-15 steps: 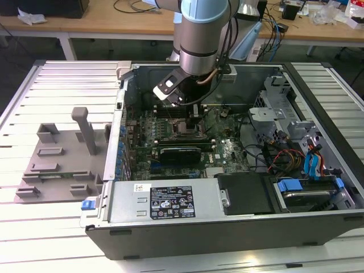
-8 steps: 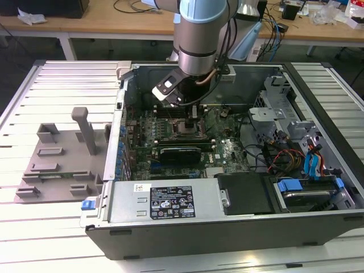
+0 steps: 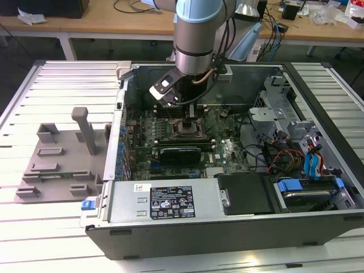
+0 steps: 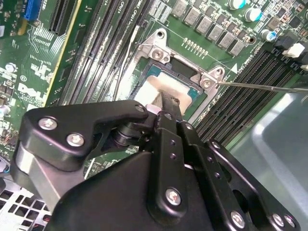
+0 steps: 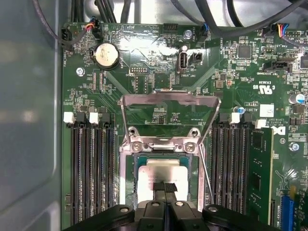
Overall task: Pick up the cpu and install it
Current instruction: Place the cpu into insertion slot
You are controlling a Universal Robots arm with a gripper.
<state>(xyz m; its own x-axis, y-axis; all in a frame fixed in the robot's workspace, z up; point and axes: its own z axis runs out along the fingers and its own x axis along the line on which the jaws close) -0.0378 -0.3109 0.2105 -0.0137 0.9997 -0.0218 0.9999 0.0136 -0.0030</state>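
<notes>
Here we are over the open computer case, arm reaching down inside, and there is the cpu: a small flat square, its silver-grey metal top dull and brushed, with a pale rim and a thin line of green board around it. It lies flat in the socket on the motherboard, level with the frame. In the second wrist view the cpu reads almost cream under the light. The gripper is right on top of it. Its two black fingers are pressed together with only a hairline seam between them, tips down on the metal lid and nothing pinched. The hinged load plate, bare shiny steel with a square window, stands tipped up just beyond the socket. Long black ribbed memory slots flank it on both sides. A round silver coin cell sits further up the glossy green board
</notes>
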